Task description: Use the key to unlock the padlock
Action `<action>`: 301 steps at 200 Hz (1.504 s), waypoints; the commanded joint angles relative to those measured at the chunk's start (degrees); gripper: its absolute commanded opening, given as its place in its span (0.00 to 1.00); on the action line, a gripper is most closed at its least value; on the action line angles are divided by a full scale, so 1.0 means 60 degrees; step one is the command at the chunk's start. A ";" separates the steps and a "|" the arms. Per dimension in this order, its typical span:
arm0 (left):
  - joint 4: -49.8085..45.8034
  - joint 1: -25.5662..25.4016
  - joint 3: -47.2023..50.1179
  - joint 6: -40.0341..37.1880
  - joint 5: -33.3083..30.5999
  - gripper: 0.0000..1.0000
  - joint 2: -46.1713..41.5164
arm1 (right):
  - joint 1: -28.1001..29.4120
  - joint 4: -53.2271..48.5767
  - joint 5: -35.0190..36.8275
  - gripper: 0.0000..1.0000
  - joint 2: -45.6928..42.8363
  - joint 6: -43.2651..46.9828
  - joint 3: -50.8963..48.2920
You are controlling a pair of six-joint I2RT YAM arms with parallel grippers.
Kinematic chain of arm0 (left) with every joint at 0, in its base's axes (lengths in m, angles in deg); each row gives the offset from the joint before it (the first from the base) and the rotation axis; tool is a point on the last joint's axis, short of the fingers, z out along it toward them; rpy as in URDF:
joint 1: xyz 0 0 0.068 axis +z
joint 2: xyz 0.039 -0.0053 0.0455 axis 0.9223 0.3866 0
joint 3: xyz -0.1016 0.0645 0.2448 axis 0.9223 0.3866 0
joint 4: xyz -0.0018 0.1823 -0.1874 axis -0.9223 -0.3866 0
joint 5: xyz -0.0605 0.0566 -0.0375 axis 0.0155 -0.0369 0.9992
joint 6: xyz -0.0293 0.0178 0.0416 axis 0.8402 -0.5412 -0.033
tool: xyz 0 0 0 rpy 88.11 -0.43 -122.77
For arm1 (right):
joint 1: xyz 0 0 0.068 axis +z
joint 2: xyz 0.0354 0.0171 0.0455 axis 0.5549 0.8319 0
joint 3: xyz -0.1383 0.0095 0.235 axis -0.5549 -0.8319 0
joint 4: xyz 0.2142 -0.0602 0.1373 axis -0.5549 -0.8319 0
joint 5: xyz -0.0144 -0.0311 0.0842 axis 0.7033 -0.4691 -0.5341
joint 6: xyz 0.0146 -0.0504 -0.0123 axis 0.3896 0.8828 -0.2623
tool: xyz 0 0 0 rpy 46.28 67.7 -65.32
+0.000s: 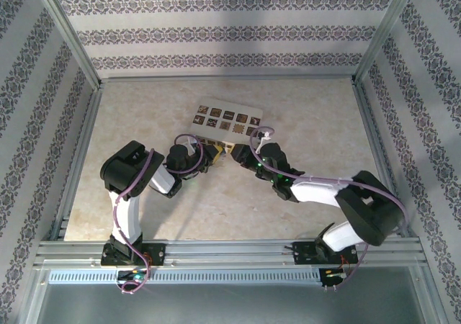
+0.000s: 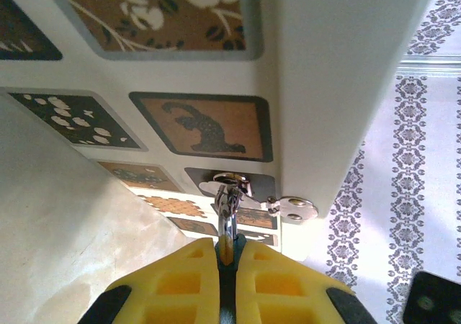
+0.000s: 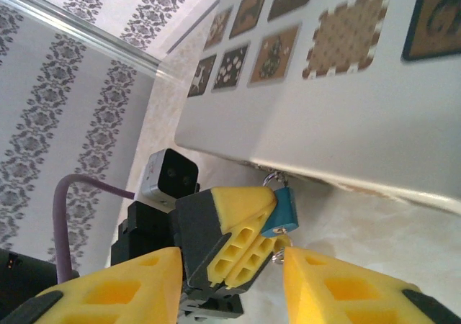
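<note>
Right, the two arms are seen nose to nose over the middle of the table [image 1: 144, 194], at the near edge of a white box [image 1: 253, 113] covered in patterned pictures. The padlock [image 3: 282, 207], small and blue-bodied, is found right at that edge, its silver shackle hooked through the metal latch on the box's front.

The left gripper [image 2: 226, 246] is pressed together on the padlock. In the left wrist view a slim silver edge is pinched between the yellow pads and runs forward to the loop at the box. A small silver tab [image 2: 294, 208] with two rivets is seen just beside that loop.

The right gripper [image 3: 232, 266] is held wide apart. Its yellow fingers [image 3: 122, 291] are spread to either side of the left gripper's tips and the padlock, and nothing is touched by them.

A little metal ring [image 3: 277, 255] is seen hanging just under the padlock's lower end. Whether a key is seated in the lock there cannot be told.
</note>
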 commanded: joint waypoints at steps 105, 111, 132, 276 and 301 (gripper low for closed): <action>-0.0435 -0.0129 0.0194 -0.0050 -0.0217 0.07 -0.0750 | -0.0780 -0.3798 0.1154 0.98 -0.4459 0.6378 -0.0056; -0.0435 -0.0127 0.0198 -0.0049 -0.0227 0.07 -0.0763 | -0.0839 -0.3800 0.1094 0.98 -0.4625 0.6708 -0.0101; -0.0527 -0.0130 0.0196 -0.0057 -0.0226 0.07 -0.0816 | -0.0992 -0.3618 0.0988 0.98 -0.5243 0.7713 -0.0333; -0.1784 -0.0162 0.0157 -0.0386 -0.0428 0.06 -0.1749 | 0.0443 -0.4722 0.0923 0.98 -0.6455 1.5258 -0.0125; -0.1997 -0.0186 0.0129 -0.0419 -0.0467 0.05 -0.1922 | 0.1158 -0.5111 0.1682 0.98 -0.6188 1.6975 -0.0081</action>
